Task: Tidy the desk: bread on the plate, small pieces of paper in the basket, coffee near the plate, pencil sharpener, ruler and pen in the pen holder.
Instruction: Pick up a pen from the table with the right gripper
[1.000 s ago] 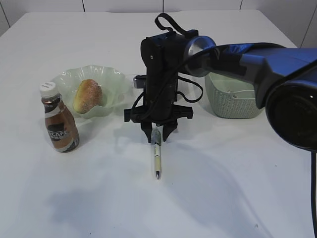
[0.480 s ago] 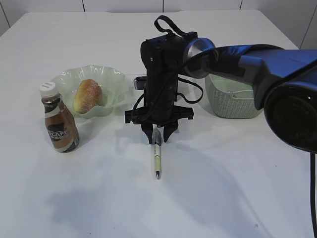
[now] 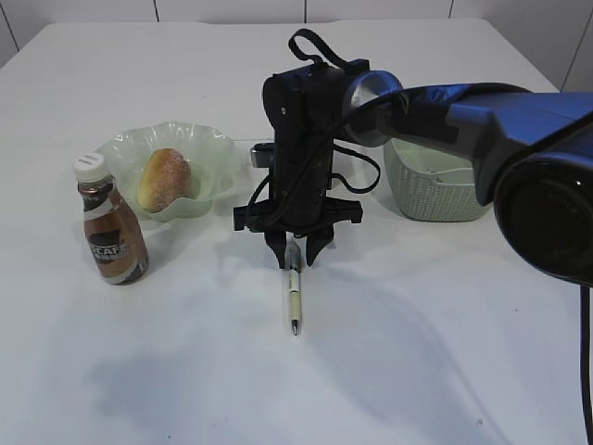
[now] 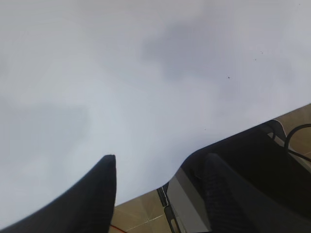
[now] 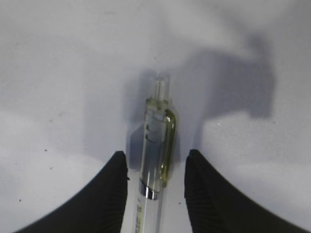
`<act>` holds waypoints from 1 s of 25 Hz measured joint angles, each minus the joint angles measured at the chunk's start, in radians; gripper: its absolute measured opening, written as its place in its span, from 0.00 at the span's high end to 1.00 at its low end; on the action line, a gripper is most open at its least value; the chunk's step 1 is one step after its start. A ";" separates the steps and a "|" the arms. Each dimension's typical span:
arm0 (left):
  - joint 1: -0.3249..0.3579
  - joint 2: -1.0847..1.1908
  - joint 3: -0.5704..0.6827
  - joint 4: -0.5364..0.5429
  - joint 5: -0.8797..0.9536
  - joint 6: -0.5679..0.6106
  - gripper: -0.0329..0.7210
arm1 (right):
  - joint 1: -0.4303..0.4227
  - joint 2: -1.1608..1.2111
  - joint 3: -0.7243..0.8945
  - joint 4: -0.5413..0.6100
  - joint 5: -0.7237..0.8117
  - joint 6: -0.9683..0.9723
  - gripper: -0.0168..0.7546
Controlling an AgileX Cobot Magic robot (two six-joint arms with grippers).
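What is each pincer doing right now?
Left pincer: open, empty.
Right pincer: open, straddling the pen, not gripping it.

You're looking at a lab-style test bench: a bare white desk [image 3: 445,371] set against plain white panelled walls [image 3: 232,9] just behind it, nothing homely about it.

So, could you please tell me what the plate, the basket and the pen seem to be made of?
The plate looks like pale green glass or clear plastic: translucent, glossy, with a wavy rim. The basket looks like matte moulded plastic, its wall patterned like weaving. The pen looks like clear, shiny plastic with a yellowish clip and a metal-looking ring.
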 joint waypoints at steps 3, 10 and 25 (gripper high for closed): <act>0.000 0.000 0.000 0.000 0.000 0.000 0.42 | 0.000 0.000 0.000 -0.001 0.000 0.000 0.56; 0.000 0.000 0.000 -0.007 -0.002 0.000 0.42 | 0.000 0.000 0.000 -0.003 0.000 0.000 0.56; 0.000 0.000 0.000 0.000 -0.005 0.000 0.42 | 0.000 0.010 0.000 0.004 0.000 0.000 0.56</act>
